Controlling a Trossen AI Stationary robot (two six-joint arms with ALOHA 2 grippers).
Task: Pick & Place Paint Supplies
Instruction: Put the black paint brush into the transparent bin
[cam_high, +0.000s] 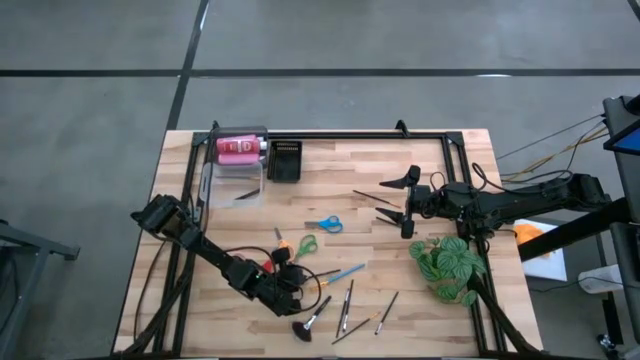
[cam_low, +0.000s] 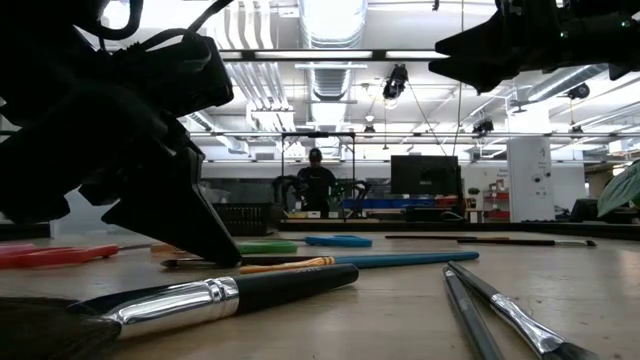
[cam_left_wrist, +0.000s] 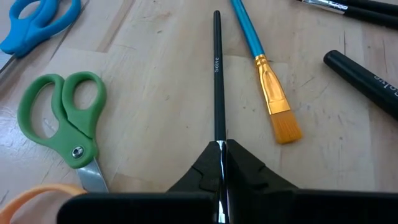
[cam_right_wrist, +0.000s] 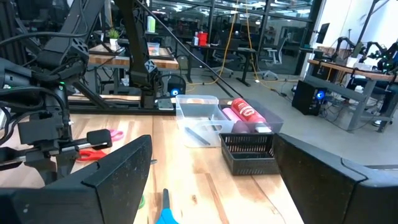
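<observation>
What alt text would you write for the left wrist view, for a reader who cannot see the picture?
The left tool is shut on a thin black brush that lies along the wooden table. Beside it lies a blue-handled flat brush with orange bristles, and on the other side green scissors.

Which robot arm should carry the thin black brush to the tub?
The left. Its gripper is already shut on the thin black brush, low on the table. The right gripper hangs open, apart from it, holding nothing.
</observation>
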